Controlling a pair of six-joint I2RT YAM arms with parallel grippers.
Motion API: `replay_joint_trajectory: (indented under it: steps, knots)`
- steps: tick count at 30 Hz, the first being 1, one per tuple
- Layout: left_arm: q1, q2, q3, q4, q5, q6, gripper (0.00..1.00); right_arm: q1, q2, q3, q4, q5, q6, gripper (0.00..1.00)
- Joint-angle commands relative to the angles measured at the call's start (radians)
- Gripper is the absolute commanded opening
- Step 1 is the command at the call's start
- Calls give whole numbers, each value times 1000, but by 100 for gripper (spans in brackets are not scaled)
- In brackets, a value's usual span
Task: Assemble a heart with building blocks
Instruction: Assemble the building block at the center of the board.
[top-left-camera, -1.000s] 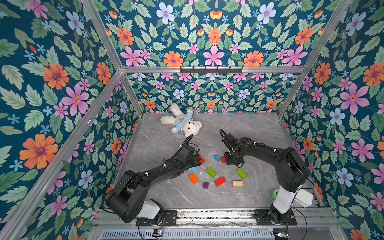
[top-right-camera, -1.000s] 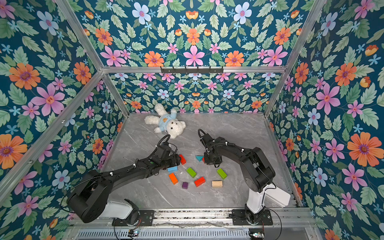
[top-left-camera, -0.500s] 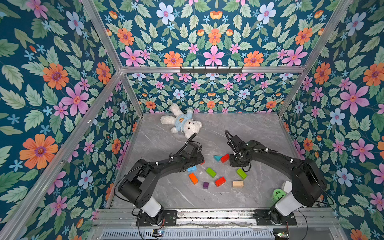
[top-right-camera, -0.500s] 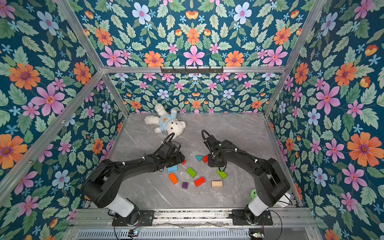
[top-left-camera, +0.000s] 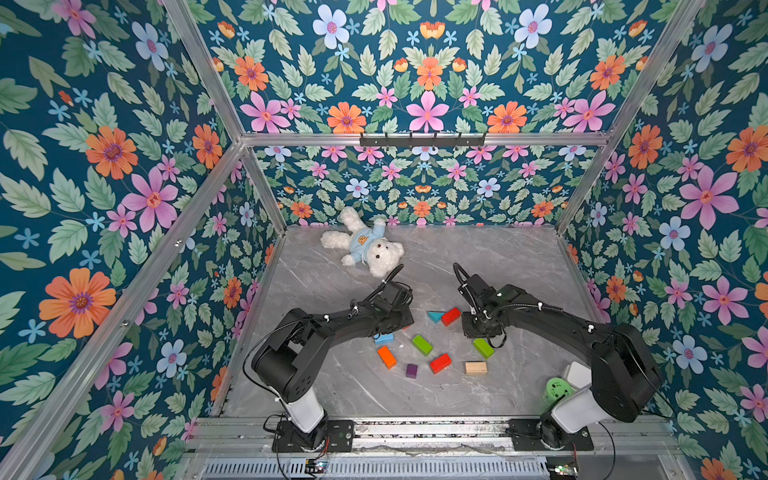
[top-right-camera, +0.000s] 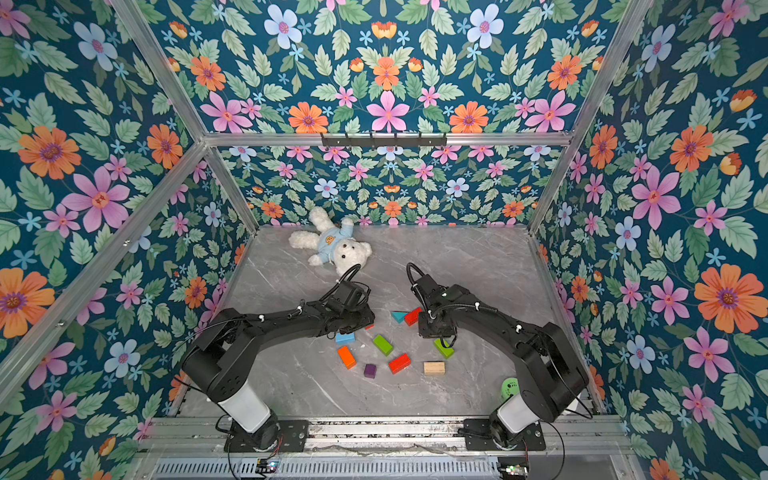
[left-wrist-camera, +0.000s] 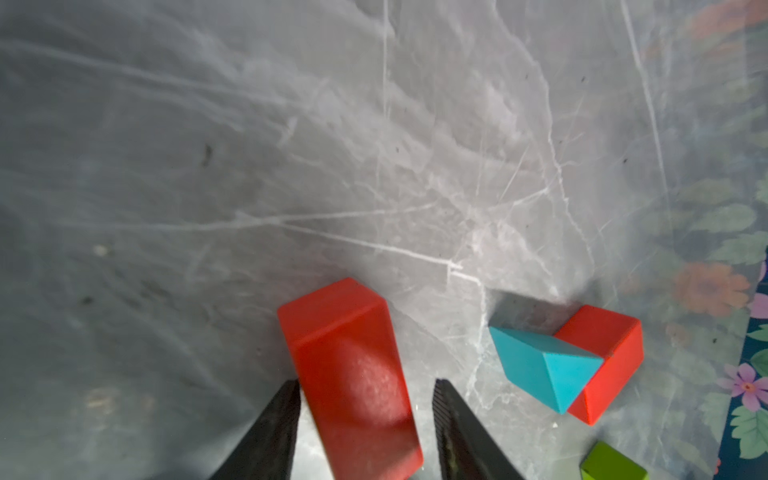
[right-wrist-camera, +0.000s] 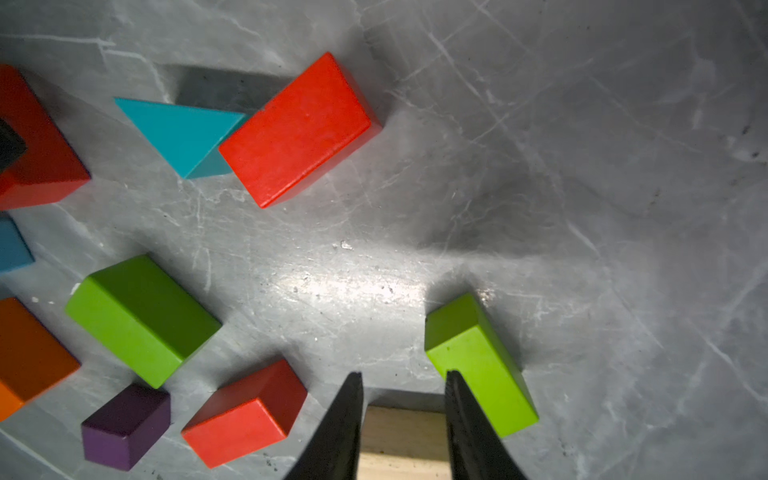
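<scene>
The building blocks lie loose and spread out on the grey marble table, not joined into a heart. My left gripper (left-wrist-camera: 365, 384) is open astride a red brick (left-wrist-camera: 353, 374), with a gap showing on one side. A teal triangle (top-left-camera: 435, 316) touches a second red brick (top-left-camera: 451, 316). My right gripper (right-wrist-camera: 403, 378) hangs open by a narrow gap and holds nothing. It is just above a green brick (right-wrist-camera: 478, 365), with the plain-wood brick (top-left-camera: 476, 367) showing past its fingers. Nearer the front lie light blue (top-left-camera: 384, 338), green (top-left-camera: 422, 345), orange (top-left-camera: 387, 357), purple (top-left-camera: 411, 370) and red (top-left-camera: 440, 363) blocks.
A white teddy bear (top-left-camera: 365, 247) in a blue shirt lies at the back left of the table. A green perforated ball (top-left-camera: 557, 390) sits by the right arm's base. Flowered walls close in the back and both sides.
My right gripper let go of the red brick beside the teal triangle and moved toward the front right, over the green brick. My left gripper's jaws narrowed around its red brick.
</scene>
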Motion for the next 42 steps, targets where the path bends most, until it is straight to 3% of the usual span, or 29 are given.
replay_joint_trajectory:
  steps: [1,10,17,20,26,32,35,39,42]
  knots:
    - [-5,13,13,-13,-6,-37,52,2,-12,-8,11,18,17,34]
    - [-13,62,76,-13,8,-60,41,1,-45,-28,22,21,21,33]
    - [-48,90,108,-3,35,-99,38,2,-46,-41,35,17,23,33]
    - [-66,90,107,2,30,-127,41,2,-43,-41,42,10,23,33]
    - [-86,77,94,19,23,-164,58,2,-53,-39,36,2,23,34]
    - [-86,-36,74,-40,-58,-149,61,1,-86,-49,17,5,20,36]
    - [-86,-87,37,-64,-69,-129,57,1,-96,-55,14,5,21,37]
    - [-84,-81,-10,-87,-62,-92,40,1,-98,-51,8,4,24,37]
    - [-82,-42,-19,-73,-48,-78,32,2,-102,-45,4,4,27,38]
